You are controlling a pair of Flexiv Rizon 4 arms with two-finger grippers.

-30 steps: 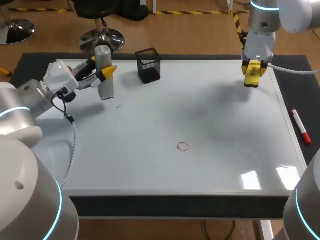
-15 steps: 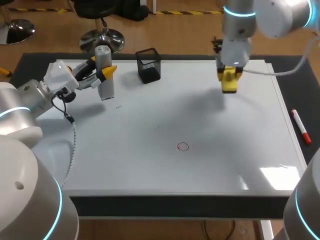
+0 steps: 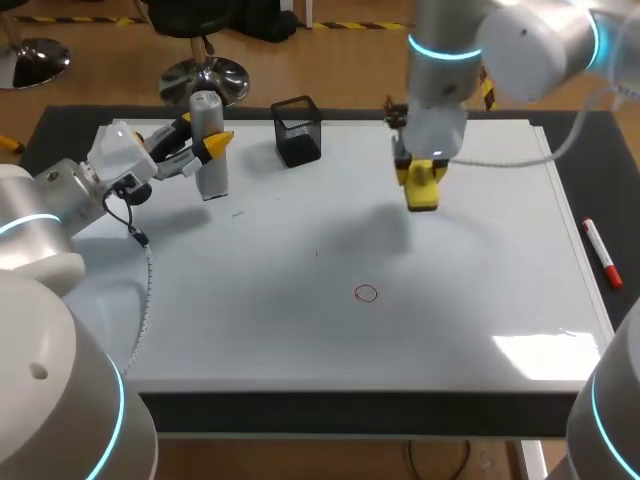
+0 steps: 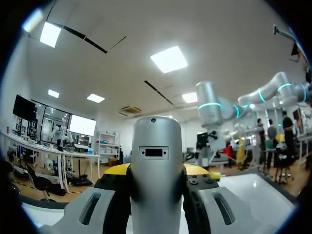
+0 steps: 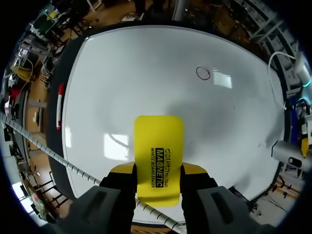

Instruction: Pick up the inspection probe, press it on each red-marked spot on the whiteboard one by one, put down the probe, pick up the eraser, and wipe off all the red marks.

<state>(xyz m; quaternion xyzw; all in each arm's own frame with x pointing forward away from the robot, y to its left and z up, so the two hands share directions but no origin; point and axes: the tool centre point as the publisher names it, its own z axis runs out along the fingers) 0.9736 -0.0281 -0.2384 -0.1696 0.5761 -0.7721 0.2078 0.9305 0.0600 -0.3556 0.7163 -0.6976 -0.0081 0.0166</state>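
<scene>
Head view, left to right: the left gripper is clamped on the grey probe, which is held upright in the air over the far left part of the whiteboard. Just beside it sits a black mesh cup. One red circle is drawn near the board's middle. Beyond it, the right gripper hangs above the board, its fingers closed on the yellow eraser. A red marker lies off the board's right edge. In the right wrist view, the eraser sticks out between the fingers, with the circle well ahead.
</scene>
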